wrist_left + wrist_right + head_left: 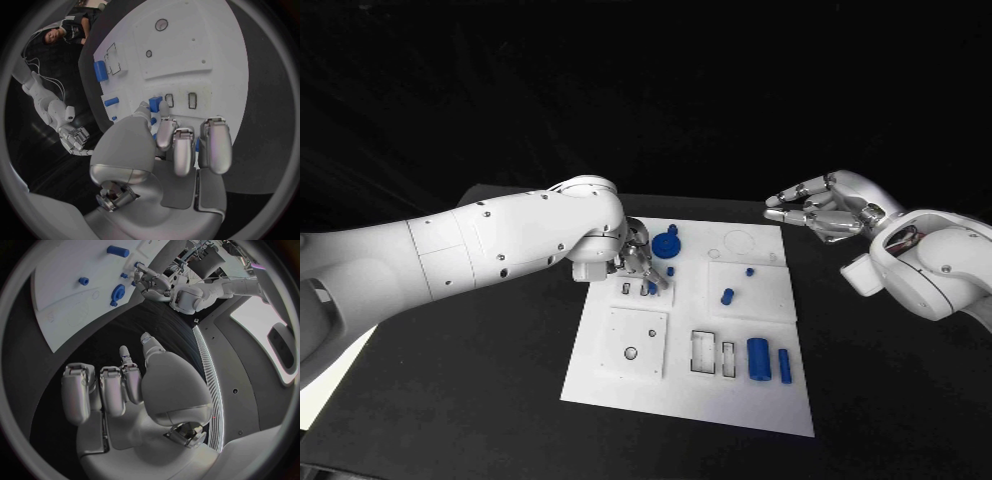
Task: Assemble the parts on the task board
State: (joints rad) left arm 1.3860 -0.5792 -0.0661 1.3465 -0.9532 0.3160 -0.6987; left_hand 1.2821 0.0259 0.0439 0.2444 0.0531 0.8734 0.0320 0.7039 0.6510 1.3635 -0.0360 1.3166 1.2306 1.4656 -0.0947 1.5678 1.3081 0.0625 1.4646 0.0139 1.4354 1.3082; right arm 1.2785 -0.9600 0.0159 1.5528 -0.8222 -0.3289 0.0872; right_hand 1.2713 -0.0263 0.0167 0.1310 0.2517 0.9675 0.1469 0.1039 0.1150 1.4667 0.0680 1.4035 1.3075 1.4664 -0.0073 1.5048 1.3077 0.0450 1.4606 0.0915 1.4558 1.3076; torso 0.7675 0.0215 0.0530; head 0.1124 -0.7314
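- My left hand (635,265) is over the left upper part of the board (632,385), fingers pointing down at the two small slots (638,288).
- In the left wrist view, my thumb and one finger (164,131) close narrowly on a small blue part (155,103); I judge it pinched, though the contact faces are hidden. The other fingers curl alongside and carry nothing.
- The key relation: the held part sits just beside the slots (180,100), well above the board. The slots lie a little further out from my fingertips. The slots' long axis runs up and down the board; whether the part's axis matches it I cannot tell.
- My left hand is much the nearer to these slots; the coming insertion is its work, in my judgement.
- A round blue part (666,243) lies just beyond my left hand.
- Mid-board: two small blue parts (728,296), one standing near the middle, one smaller higher up.
- Lower board: two empty rectangular slots (714,354), then a blue cylinder (759,359) and a thin blue bar (785,365), both lying lengthwise up the board.
- My right hand (822,211) hangs off the board above its right upper corner, well apart from every part. Its fingers are curled in and hold nothing.
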